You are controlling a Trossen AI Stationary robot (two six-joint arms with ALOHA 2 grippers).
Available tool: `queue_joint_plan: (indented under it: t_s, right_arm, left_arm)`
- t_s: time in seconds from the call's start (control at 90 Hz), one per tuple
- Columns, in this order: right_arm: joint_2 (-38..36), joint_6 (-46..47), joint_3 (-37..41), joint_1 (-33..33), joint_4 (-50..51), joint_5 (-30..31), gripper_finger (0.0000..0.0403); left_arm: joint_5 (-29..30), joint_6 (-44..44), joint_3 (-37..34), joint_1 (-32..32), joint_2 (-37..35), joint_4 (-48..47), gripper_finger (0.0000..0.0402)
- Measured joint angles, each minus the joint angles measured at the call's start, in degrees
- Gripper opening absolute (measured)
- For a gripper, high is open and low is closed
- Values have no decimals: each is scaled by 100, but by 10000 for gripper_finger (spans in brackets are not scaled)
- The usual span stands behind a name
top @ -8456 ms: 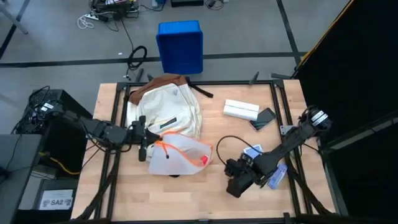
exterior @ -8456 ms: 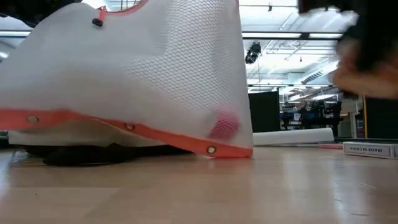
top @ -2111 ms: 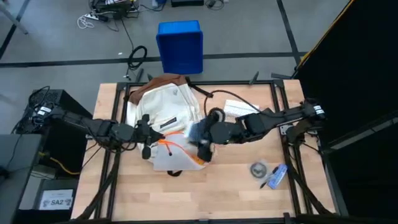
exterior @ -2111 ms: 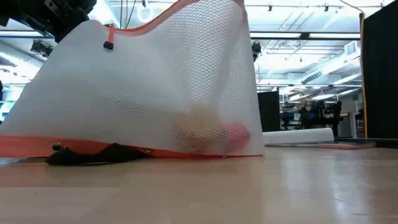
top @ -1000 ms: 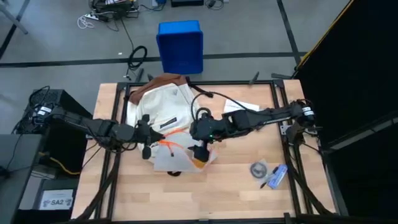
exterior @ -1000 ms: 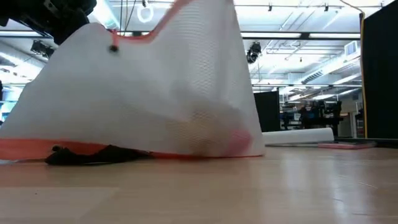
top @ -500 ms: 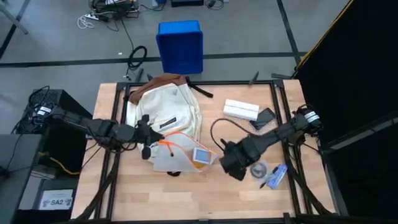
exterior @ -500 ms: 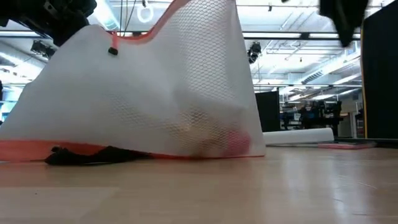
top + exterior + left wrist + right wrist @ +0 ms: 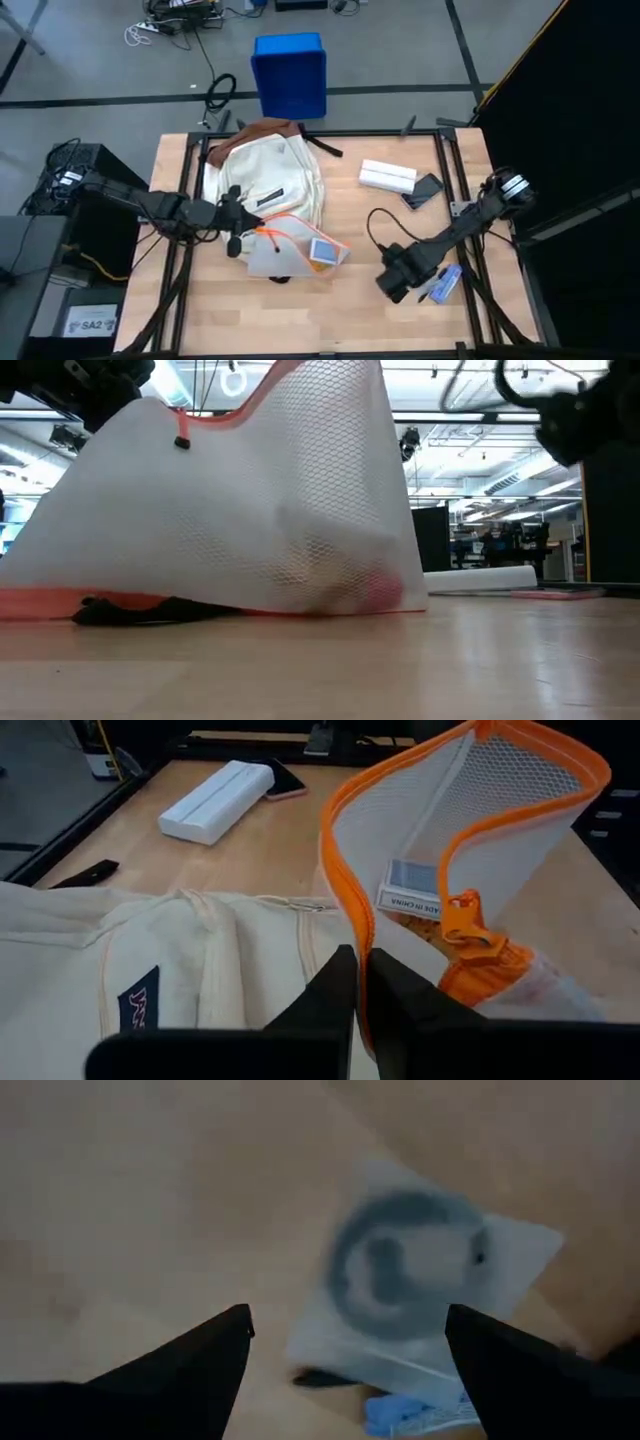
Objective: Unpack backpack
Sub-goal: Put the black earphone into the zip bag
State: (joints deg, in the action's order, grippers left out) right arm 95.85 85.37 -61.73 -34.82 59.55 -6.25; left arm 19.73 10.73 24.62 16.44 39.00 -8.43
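I see the backpack (image 9: 262,177) lying flat on the tabletop (image 9: 350,300). It is big and soft, made of cream-white cloth. Its brown bottom points at the far edge of the tabletop, and a dark strap sticks out beside that end. A small dark patch sits on its front pocket; in the left wrist view the backpack (image 9: 150,970) shows that patch close up, next to a long seam. The cloth looks loose and wrinkled, not stuffed full.
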Motion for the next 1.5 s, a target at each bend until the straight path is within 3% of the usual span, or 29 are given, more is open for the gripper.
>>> queue_joint_plan:
  t_s: [0.311, 0.522, 0.7, 0.911, 1.067, 1.333, 1.5]
  right_arm:
    - [-119, 858, 1274, -283, -1416, -261, 305]
    - [-115, 731, 1484, -238, -2091, -148, 296]
    - [-101, 463, 1410, -120, -2099, 154, 238]
    - [-89, 215, 1305, 54, -2163, 462, 117]
    - [-118, 119, 946, 131, -2122, 662, 23]
    - [-615, -890, -370, 76, -2139, 2195, 36]
    - [-720, -2451, -1316, 82, -2219, 3164, 21]
  left_arm:
    - [-7, 2, 0, -1, 0, -1, 0]
    - [-9, 19, -1, 1, 0, -1, 0]
    - [-9, 21, -2, 1, 0, -2, 0]
    - [-9, 21, 0, -1, 0, 0, 0]
    - [-7, 23, 0, 1, 0, -4, 0]
    - [-7, 23, -1, -1, 0, -6, 0]
    - [-7, 21, 0, 1, 0, -4, 0]
